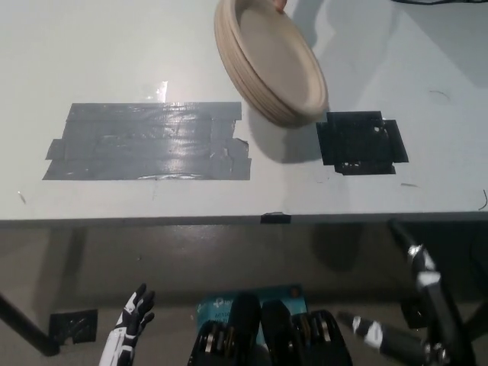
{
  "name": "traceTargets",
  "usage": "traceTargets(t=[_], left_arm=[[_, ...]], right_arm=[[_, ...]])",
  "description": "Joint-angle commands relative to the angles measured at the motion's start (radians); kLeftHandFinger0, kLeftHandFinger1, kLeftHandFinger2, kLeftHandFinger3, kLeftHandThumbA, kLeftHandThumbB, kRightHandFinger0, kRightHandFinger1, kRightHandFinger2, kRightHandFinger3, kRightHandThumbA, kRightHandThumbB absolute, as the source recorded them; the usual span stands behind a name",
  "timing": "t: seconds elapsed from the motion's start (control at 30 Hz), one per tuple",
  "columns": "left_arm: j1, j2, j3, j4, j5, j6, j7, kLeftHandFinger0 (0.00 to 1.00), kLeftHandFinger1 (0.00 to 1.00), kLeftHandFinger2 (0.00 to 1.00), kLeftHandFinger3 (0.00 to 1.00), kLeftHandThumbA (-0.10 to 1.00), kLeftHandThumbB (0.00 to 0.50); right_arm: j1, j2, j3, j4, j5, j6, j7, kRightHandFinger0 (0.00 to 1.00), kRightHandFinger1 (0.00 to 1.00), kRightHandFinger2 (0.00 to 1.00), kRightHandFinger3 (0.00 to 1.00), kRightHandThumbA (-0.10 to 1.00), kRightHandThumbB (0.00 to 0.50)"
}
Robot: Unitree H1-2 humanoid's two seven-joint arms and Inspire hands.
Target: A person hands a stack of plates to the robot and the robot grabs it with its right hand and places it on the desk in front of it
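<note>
Stack of plates (271, 61): beige, tilted, at the upper middle of the frame, hanging over the far part of the worktop (114, 61), not resting flat on it.
Person's hand (279, 4): only a sliver shows at the top edge, at the stack's upper rim.
Right hand (438, 345): black, low at the lower right of the frame below the worktop's near edge, fingers spread, holding nothing, well apart from the stack.
Left hand (131, 320): white, resting at the lower left, fingers apart, empty.
Tape: grey patch (149, 142) on the left, black patch (360, 142) just below and to the right of the stack.
Progress: by my reading the handover is only being offered; reaching, grasping and setting down are all left.
</note>
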Motion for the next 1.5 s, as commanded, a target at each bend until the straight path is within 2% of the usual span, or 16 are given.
traceTargets(t=[0.0,0.03,0.33,0.47,0.5,0.53,0.77,0.97,1.07,1.1,1.47], left_arm=[[-0.001,0.013,0.002,-0.018,0.017,-0.056,0.005,1.00,1.00,1.00,1.00,1.00,0.167],[-0.003,0.012,0.004,-0.016,0.013,-0.059,0.006,1.00,1.00,1.00,1.00,1.00,0.171],[-0.017,0.012,0.007,-0.006,0.004,-0.066,0.004,1.00,1.00,1.00,1.00,1.00,0.183],[-0.013,0.012,0.004,-0.018,0.013,-0.052,0.005,1.00,1.00,1.00,1.00,1.00,0.178],[-0.014,0.011,0.005,-0.018,0.010,-0.050,0.004,1.00,1.00,1.00,1.00,1.00,0.178],[-0.017,0.011,0.006,-0.019,0.005,-0.047,0.003,1.00,1.00,1.00,1.00,1.00,0.178],[-0.022,0.010,0.005,-0.025,0.012,-0.049,0.006,1.00,1.00,1.00,1.00,1.00,0.177],[-0.026,0.012,0.006,-0.027,0.016,-0.047,0.006,1.00,1.00,1.00,1.00,1.00,0.188],[-0.027,0.013,0.006,-0.027,0.017,-0.045,0.007,1.00,1.00,1.00,1.00,1.00,0.188],[-0.027,0.013,0.006,-0.025,0.012,-0.046,0.006,1.00,1.00,1.00,1.00,1.00,0.185],[-0.026,0.014,0.006,-0.022,0.009,-0.055,0.004,1.00,1.00,1.00,1.00,1.00,0.186]], right_arm=[[-0.199,0.041,-0.068,-0.187,-0.350,-0.033,-0.090,1.00,1.00,1.00,1.00,0.97,0.408],[-0.266,0.036,-0.065,-0.156,-0.387,-0.003,-0.085,1.00,1.00,1.00,1.00,1.00,0.419],[-0.451,0.037,-0.034,-0.033,-0.527,0.074,-0.084,1.00,1.00,1.00,1.00,1.00,0.440],[-0.487,0.041,-0.022,0.013,-0.534,0.083,-0.090,1.00,1.00,1.00,1.00,0.99,0.434],[-0.519,0.041,-0.012,0.070,-0.544,0.088,-0.103,1.00,1.00,1.00,1.00,1.00,0.406],[-0.568,0.042,0.001,0.156,-0.557,0.095,-0.121,1.00,1.00,1.00,1.00,1.00,0.398],[-0.660,0.046,0.025,0.324,-0.572,0.124,-0.150,1.00,1.00,1.00,1.00,1.00,0.391],[-0.772,0.046,0.055,0.538,-0.585,0.126,-0.223,1.00,1.00,1.00,1.00,1.00,0.402],[-0.782,0.043,0.061,0.556,-0.581,0.124,-0.239,1.00,1.00,1.00,1.00,1.00,0.402],[-0.826,0.050,0.061,0.638,-0.574,0.135,-0.249,1.00,1.00,1.00,1.00,1.00,0.418],[-0.940,0.041,0.080,0.847,-0.566,0.160,-0.309,1.00,1.00,1.00,1.00,1.00,0.427]])
